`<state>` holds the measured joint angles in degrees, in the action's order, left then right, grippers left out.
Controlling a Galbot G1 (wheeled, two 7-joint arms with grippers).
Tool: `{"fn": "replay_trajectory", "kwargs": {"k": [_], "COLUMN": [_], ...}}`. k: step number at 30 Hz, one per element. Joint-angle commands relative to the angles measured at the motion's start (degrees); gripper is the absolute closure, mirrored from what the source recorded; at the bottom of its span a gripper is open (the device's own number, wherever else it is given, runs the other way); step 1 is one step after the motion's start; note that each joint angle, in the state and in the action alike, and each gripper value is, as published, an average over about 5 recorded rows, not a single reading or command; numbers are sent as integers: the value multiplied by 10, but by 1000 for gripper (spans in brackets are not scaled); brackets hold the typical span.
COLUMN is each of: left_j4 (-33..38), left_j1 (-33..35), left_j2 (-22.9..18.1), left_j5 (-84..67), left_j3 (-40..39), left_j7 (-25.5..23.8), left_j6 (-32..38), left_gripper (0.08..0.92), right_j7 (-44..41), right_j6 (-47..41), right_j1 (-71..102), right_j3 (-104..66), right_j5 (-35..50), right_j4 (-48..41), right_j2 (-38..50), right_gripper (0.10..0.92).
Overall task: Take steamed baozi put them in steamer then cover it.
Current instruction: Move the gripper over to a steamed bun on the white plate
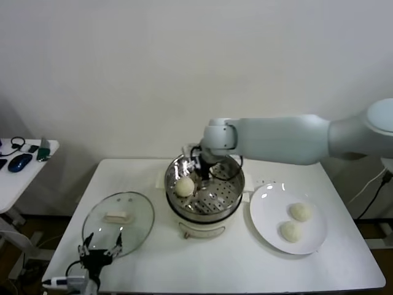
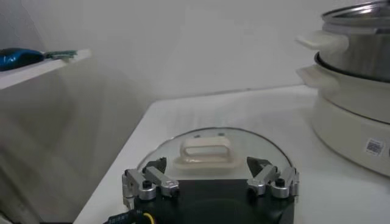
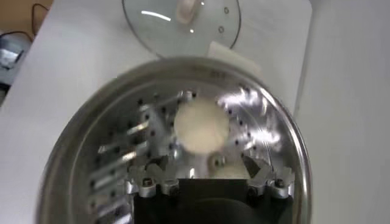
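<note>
Head view gives me the white rectangular counter (image 1: 153, 258) with the round shiny stainless-steel steamer (image 1: 206, 189) on its cream-white base near the middle. My right arm reaches in from the right, and its right pincer (image 1: 200, 168) hangs inside the pot over the far part of the perforated tray. One small round off-white baozi (image 1: 185, 187) lies on that tray toward the left side of the pot. On the right wrist view I see the right pincer (image 3: 209, 181) with its fingers spread wide and nothing between them, the bun in the steamer (image 3: 201, 126) lying on the tray just beyond the tips, apart from them. A second pale round shape shows partly between the fingers close to the camera, but I cannot tell what it is. To the right of the steamer sits a flat white round plate (image 1: 264, 212) carrying two more off-white buns (image 1: 300, 211), side by side but apart. To the left of the steamer the round clear glass cover (image 1: 118, 222) with its metal rim and cream-white oblong handle lies flat on the counter. My left pincer (image 1: 98, 252) waits at the cover's near edge; on the left wrist view its fingers (image 2: 151, 181) stand wide apart, empty, facing the handle (image 2: 205, 152).
</note>
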<state>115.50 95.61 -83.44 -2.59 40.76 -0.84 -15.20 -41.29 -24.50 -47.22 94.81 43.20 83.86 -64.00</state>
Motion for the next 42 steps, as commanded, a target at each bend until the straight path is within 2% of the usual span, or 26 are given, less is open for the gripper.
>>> {"fn": "replay_trajectory", "kwargs": {"k": [1, 5, 9, 17, 23, 29, 42], "left_j4": [2, 1, 1, 3, 2, -1, -4], "left_j1": [-1, -1, 0, 0, 0, 1, 1], "left_j2": [1, -1, -1, 0, -2, -3, -6], "left_j5": [0, 0, 0, 0, 2, 5, 10], "left_j3": [-1, -3, -4, -1, -1, -1, 1], "left_j7": [0, 0, 0, -1, -1, -1, 0], "left_j6": [-1, -1, -1, -1, -1, 0, -1], "left_gripper": [177, 177, 177, 177, 177, 177, 177], "right_j7": [-92, -113, -106, -78, -66, -46, -37], "right_j6": [79, 106, 107, 83, 71, 63, 59], "right_j1": [-140, -171, -135, 46, 202, 297, 329], "right_j3": [114, 194, 211, 108, -10, -103, -130], "right_j5": [-18, -82, -135, -238, -289, -305, -297], "right_j4": [80, 117, 140, 130, 89, 35, -30], "right_j2": [185, 289, 354, 408, 412, 381, 324], "right_gripper": [202, 203, 203, 203, 203, 203, 205]}}
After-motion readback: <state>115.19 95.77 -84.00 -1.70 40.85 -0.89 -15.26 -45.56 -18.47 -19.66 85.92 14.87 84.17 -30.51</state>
